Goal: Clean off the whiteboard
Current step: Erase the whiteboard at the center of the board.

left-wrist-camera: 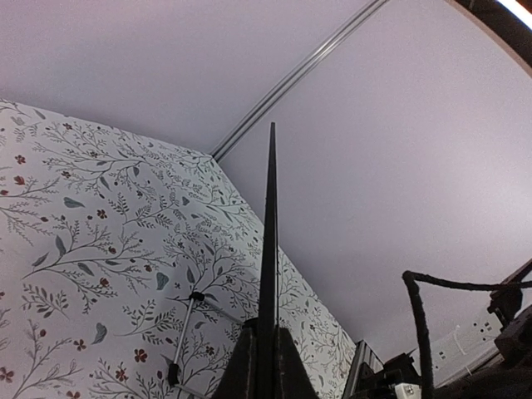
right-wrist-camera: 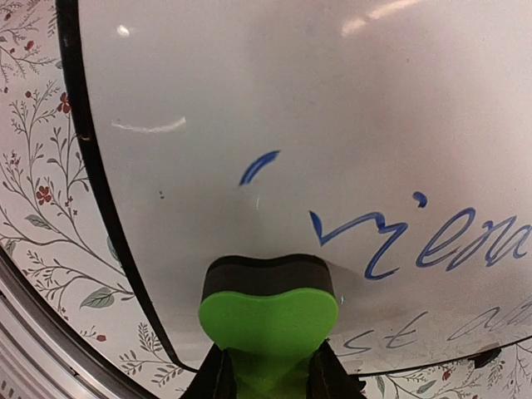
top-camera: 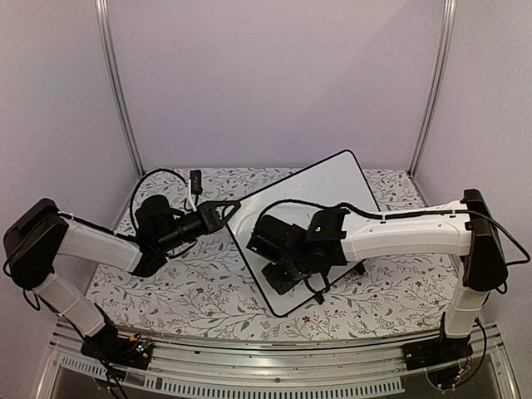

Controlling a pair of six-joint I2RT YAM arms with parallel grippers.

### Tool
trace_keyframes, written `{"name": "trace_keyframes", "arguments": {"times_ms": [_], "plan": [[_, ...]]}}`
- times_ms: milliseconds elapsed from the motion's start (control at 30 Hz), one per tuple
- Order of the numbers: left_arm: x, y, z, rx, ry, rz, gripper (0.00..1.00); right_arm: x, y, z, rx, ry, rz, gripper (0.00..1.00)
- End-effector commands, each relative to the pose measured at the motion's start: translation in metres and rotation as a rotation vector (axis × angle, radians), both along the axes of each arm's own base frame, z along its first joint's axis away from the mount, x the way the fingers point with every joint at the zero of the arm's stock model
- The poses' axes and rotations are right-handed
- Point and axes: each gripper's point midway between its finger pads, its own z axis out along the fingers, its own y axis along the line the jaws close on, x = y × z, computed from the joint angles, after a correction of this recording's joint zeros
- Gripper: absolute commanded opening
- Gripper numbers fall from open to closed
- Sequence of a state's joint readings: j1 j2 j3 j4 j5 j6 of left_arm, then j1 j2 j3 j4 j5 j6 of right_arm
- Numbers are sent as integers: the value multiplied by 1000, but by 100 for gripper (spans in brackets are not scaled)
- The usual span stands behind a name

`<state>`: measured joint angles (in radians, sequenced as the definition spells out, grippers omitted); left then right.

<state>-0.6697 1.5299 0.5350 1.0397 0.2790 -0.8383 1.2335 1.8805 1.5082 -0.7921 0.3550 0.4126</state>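
Note:
The whiteboard (top-camera: pixel 320 195) is held at a tilt above the floral tablecloth, white with a thin black rim. My left gripper (top-camera: pixel 223 209) is shut on its left edge; in the left wrist view that edge (left-wrist-camera: pixel 271 233) runs straight up out of the closed left gripper (left-wrist-camera: pixel 268 366). My right gripper (top-camera: pixel 287 270) hovers over the board's near part and is shut on a green eraser (right-wrist-camera: pixel 268 312) whose black felt meets the board (right-wrist-camera: pixel 249 83). Blue handwriting (right-wrist-camera: pixel 432 241) lies just right of the eraser, with fainter grey writing (right-wrist-camera: pixel 399 334) below it.
A small black device (top-camera: pixel 195 179) with a cable is mounted on the left gripper. Metal frame posts (top-camera: pixel 120 91) and purple walls enclose the back and sides. A thin white rod (left-wrist-camera: pixel 184 332) lies on the cloth near the left gripper. The right arm's black cable (left-wrist-camera: pixel 420 324) loops nearby.

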Motion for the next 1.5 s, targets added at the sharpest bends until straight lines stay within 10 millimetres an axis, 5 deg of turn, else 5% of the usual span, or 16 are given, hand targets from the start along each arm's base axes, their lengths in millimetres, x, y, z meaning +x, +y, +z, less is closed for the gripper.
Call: {"name": "trace_keyframes", "arguments": {"times_ms": [0,533,767,1133,1467], "plan": [[-8,-9,-9,32,19,-39,0,-1,-16,-20,-32,37,-48,0],[-9,-9,-7,32,12,-40,0,57,11,28,-7,-136,-70,0],[-9,-10,-8,32,14,-45,0,48,5,11,-35,-87,-58,0],[-9,-11,-9,32,15,-51,0,9,-33,-24,-70,22,-53,0],[-9,-11,-9,32,16,-51,0,20,-12,-5,-22,-26,-33,0]]}}
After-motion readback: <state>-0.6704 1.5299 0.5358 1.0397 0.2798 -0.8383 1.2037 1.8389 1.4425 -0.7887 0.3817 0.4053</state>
